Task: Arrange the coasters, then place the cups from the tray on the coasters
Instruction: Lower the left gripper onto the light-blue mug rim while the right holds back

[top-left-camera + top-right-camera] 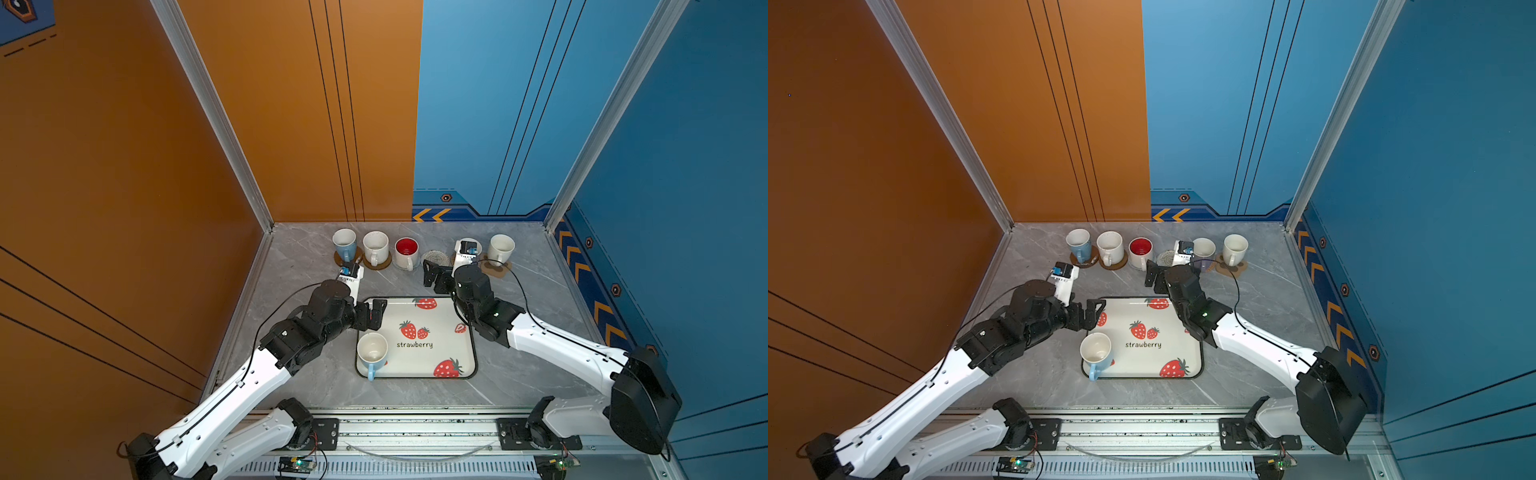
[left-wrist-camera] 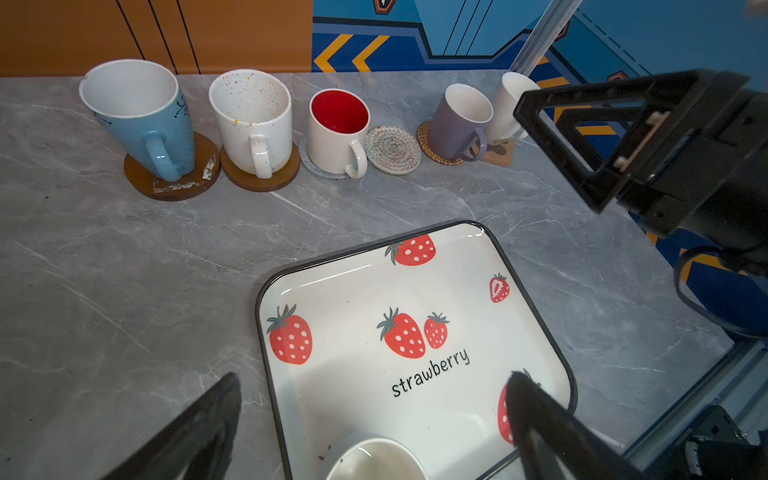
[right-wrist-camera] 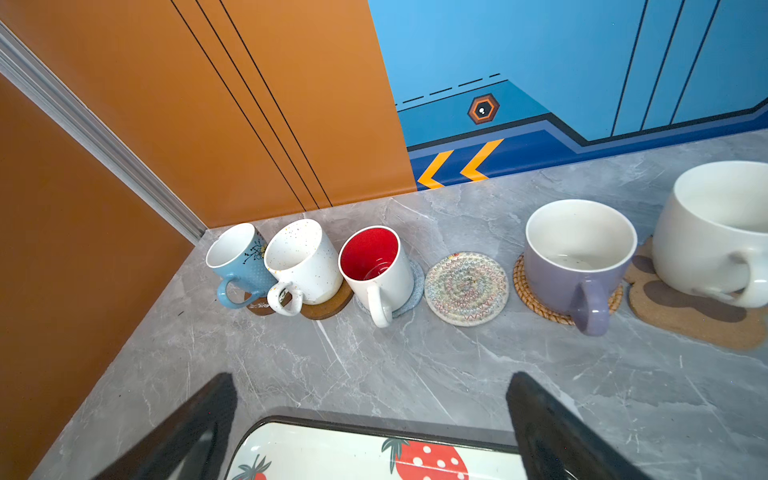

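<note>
Sitting upright on strawberry tray [image 1: 449, 353]: light blue cup [image 1: 372, 353], white inside. Left fingers [image 2: 199, 428], right fingers [image 3: 552, 428] spread, empty.

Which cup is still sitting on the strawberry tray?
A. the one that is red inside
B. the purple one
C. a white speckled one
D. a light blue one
D: a light blue cup stands alone on the tray, in its near left corner as seen in a top view.
</note>
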{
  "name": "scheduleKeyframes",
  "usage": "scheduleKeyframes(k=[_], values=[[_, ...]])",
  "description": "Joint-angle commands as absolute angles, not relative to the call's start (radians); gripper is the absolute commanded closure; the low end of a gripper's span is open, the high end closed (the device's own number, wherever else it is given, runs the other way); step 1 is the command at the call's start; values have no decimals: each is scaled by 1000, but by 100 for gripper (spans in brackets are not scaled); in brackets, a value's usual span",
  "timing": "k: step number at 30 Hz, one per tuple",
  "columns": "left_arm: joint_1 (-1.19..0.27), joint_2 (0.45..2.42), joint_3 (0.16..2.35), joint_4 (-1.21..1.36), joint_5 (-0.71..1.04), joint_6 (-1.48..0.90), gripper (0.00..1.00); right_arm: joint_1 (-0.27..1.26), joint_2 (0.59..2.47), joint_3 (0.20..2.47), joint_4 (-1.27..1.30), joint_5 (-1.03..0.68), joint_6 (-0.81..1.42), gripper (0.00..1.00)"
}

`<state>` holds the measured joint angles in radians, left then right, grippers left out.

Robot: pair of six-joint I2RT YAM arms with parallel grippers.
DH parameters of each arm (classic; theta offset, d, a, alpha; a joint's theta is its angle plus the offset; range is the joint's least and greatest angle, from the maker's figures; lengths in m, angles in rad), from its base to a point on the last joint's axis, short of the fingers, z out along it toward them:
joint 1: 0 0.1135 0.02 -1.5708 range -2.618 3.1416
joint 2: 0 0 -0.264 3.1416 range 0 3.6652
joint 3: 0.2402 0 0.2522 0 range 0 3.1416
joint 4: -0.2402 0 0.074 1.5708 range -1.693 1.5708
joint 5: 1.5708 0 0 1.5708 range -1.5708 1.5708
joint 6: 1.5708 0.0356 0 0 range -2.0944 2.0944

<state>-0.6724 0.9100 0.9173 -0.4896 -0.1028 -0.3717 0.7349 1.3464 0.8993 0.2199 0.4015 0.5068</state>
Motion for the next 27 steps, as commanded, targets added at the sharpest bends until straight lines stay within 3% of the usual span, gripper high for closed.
scheduleKeyframes(k=[1, 13, 27], values=[[-697, 906, 958, -565, -80, -390, 0, 733, 1313, 883, 295, 400, 514, 0], [-767, 995, 1090, -719, 64, -368, 1, 651, 1253, 844, 222, 359, 550, 0], [-905, 1027, 1115, -982, -68, -452, 3, 600, 1274, 826, 250, 279, 591, 0]])
